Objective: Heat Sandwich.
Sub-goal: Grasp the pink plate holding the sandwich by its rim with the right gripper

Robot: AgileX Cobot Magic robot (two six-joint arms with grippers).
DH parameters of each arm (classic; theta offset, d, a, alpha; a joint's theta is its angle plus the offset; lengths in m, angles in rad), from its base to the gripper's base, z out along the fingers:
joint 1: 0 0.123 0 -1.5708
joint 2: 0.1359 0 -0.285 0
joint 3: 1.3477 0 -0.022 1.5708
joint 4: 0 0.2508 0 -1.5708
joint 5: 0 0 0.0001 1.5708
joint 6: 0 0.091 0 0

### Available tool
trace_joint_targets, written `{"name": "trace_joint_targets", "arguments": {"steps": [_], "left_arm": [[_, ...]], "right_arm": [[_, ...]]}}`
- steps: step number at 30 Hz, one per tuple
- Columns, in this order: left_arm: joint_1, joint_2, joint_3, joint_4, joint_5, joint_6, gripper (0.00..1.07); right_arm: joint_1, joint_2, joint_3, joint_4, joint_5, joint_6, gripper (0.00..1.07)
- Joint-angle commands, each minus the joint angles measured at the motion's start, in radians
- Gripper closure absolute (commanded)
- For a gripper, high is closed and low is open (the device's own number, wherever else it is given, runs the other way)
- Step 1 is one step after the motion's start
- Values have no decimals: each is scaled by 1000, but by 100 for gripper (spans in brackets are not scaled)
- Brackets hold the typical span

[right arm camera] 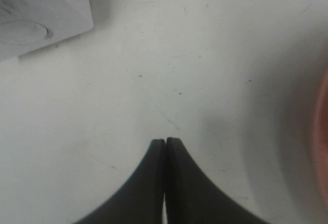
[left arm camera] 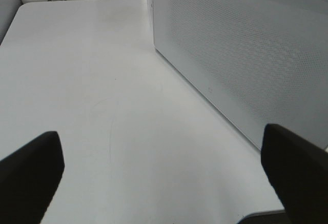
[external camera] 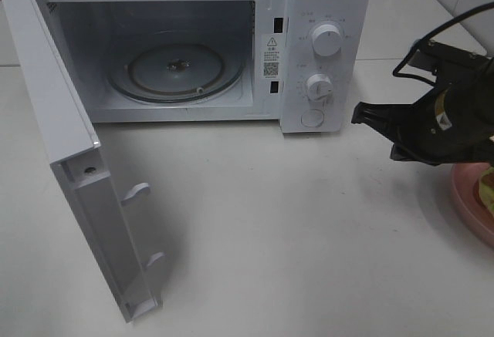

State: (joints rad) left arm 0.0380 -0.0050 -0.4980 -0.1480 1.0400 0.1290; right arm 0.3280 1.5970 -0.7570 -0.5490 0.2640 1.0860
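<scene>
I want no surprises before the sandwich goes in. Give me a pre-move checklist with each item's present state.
1. Microwave door swung wide open: ok.
2. Glass turntable bare, with nothing on it: ok.
3. Right gripper open for a pick: not ok. Its jaws are shut on nothing, above the table beside the plate.
4. Sandwich sitting squarely on the pink plate: cannot tell. Only a sliver shows at the picture's edge, behind the right arm.
5. Left gripper open and empty, over bare table beside the microwave's perforated side: ok.
</scene>
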Motion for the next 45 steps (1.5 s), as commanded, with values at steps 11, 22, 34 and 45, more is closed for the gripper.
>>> {"name": "trace_joint_targets", "arguments": {"steps": [11,22,34,45], "left_arm": [[-7,-20,4,-2,-9,-2,6],[-7,-20,4,-2,-9,-2,6],[-7,-20,4,-2,-9,-2,6],[-7,-20,4,-2,-9,-2,6]], "right_arm": [[-2,-53,-158,400,427,-924,101],[-30,-53,-159,406,532,-1067,59],[-114,-53,-159,405,549,-1086,9],[-198,-45,-137,461,561,-1118,15]]}}
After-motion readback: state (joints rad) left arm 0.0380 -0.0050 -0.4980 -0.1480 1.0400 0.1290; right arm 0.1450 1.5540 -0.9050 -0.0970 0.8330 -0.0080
